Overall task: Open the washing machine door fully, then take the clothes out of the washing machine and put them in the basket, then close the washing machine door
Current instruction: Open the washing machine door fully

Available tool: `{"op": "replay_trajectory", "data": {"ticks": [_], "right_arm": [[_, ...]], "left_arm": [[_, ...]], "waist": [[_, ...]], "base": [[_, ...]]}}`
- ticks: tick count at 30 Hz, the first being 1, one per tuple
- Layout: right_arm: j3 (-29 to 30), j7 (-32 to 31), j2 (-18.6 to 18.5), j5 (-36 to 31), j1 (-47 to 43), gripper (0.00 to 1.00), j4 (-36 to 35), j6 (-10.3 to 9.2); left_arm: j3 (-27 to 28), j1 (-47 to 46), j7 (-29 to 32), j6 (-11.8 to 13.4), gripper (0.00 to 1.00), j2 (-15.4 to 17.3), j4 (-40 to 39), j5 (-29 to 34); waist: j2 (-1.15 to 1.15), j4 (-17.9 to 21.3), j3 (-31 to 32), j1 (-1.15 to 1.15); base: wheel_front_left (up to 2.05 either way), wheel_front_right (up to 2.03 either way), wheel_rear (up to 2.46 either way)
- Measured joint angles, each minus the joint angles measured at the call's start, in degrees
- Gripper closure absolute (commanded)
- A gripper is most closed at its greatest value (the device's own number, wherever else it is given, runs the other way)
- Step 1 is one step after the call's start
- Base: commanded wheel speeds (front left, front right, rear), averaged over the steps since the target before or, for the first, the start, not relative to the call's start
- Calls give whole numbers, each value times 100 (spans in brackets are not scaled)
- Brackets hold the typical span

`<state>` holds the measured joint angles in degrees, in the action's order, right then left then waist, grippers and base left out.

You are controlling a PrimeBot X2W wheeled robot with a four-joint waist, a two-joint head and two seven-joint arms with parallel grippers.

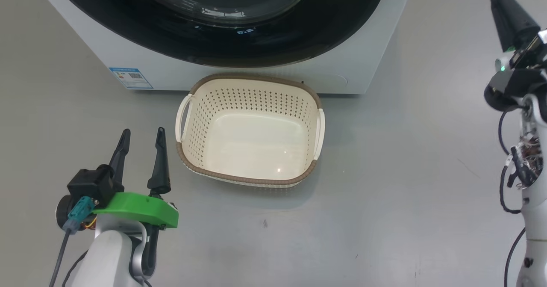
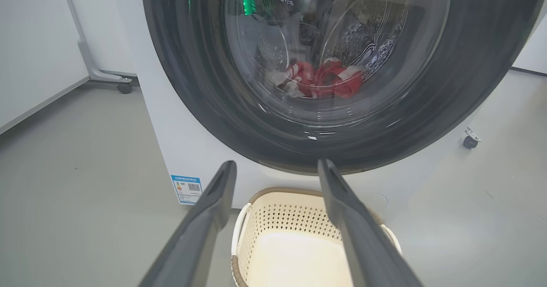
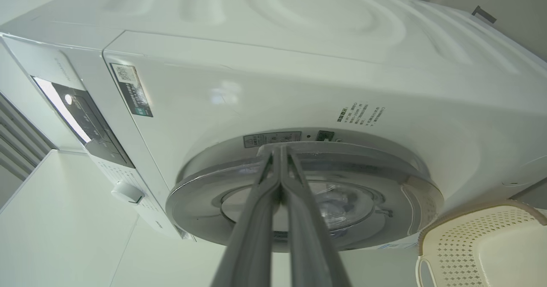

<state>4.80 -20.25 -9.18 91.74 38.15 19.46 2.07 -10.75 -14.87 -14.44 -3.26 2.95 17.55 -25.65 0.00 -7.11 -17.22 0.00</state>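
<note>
1 washing machine door [image 2: 192, 86], 1 basket [image 1: 248, 180]. My left gripper [image 1: 143, 130] gapes, basket to its right; right gripper [image 3: 280, 150] closed, tips clear of door rim.

Bare test lab or demo room, not a home laundry. Smooth grey floor [image 1: 406, 184] and blank white wall panels [image 2: 30, 43]. White front-loading washing machine [image 2: 169, 126] standing free, with a small caster [image 2: 470, 141] behind it. Grey wheeled stand foot [image 2: 100, 72] off to one side. Cream laundry basket [image 1: 251, 179] on the floor in front.
</note>
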Motion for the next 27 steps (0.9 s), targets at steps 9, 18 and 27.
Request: {"op": "replay_trajectory", "data": {"ticks": [9,18,27], "right_arm": [[-197,-380,-341,-67,699,100,-19,-246],[-297,-655,-639,-145,1329,100,123,-578],[-537,-959,-920,-355,1779,100,315,-698]], "left_arm": [[-127,-195,0,-58,0,-53,-3,9],[-229,-413,0,-111,0,-89,-29,22],[-391,-550,0,-166,0,-121,-20,22]], "waist": [[0,-276,-380,0],[0,-564,-723,1],[0,-899,-937,0]], "base": [[0,0,0],[0,0,0],[0,0,0]]}}
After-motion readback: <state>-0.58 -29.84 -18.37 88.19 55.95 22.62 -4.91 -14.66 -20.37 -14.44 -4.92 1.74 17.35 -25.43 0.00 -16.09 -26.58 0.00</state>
